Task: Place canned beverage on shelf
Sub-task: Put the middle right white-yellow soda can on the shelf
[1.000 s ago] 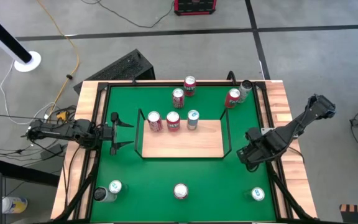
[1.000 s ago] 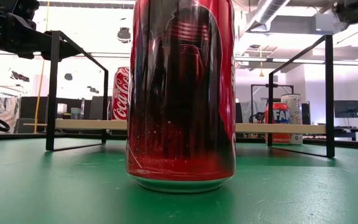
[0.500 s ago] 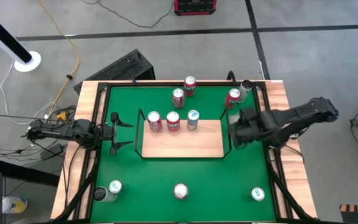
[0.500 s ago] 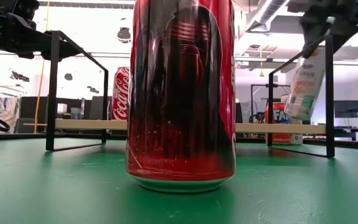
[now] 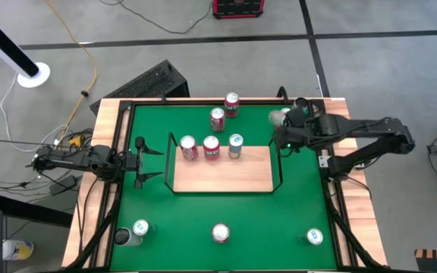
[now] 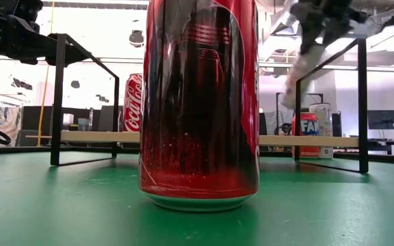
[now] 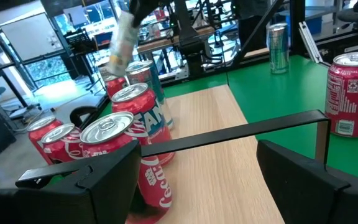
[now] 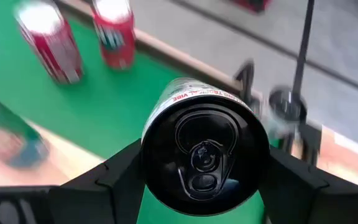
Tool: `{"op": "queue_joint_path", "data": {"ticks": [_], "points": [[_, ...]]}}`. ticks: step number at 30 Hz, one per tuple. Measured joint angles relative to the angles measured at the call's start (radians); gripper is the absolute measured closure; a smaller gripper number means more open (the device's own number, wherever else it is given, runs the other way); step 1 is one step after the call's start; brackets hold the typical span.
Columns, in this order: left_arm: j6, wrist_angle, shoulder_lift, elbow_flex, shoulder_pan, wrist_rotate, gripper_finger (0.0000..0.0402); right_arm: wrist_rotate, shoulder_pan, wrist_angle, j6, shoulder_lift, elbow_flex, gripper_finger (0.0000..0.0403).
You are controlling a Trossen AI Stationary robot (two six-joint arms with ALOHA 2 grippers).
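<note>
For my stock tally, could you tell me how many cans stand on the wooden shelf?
3, along the shelf's far edge: left red can, middle red can, rightmost can. The right gripper holds a fourth can.

In the low view, the tall dark-red aluminium can (image 6: 198, 102) is cut off at the top edge and hides the middle of the flat light-wood shelf (image 6: 101, 137). The white can (image 6: 301, 75) carried above is motion-blurred, its label unreadable. In the right wrist view, two red cans (image 8: 48, 40) are blurred.
</note>
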Motion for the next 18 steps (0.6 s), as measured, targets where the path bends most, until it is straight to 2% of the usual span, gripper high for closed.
{"op": "queue_joint_path", "data": {"ticks": [3, 5, 12, 18], "points": [[0.0, 0.0, 0.0, 0.0, 0.0, 0.0, 0.0095, 0.049, -0.004, 0.043, -0.091, 0.0, 0.062, 0.0125], [0.0, 0.0, 0.0, 0.0, 0.0, 0.0, 0.0095, 0.027, -0.012, 0.084, -0.167, -0.001, 0.096, 0.0125], [-0.001, 0.0, 0.0, 0.0, 0.0, 0.0, 0.0095, -0.276, -0.047, 0.194, -0.356, 0.016, 0.13, 0.0125], [-0.006, 0.0, 0.0, 0.0, 0.0, 0.001, 0.0095, -0.408, -0.075, 0.16, -0.52, 0.087, 0.13, 0.0125]]}}
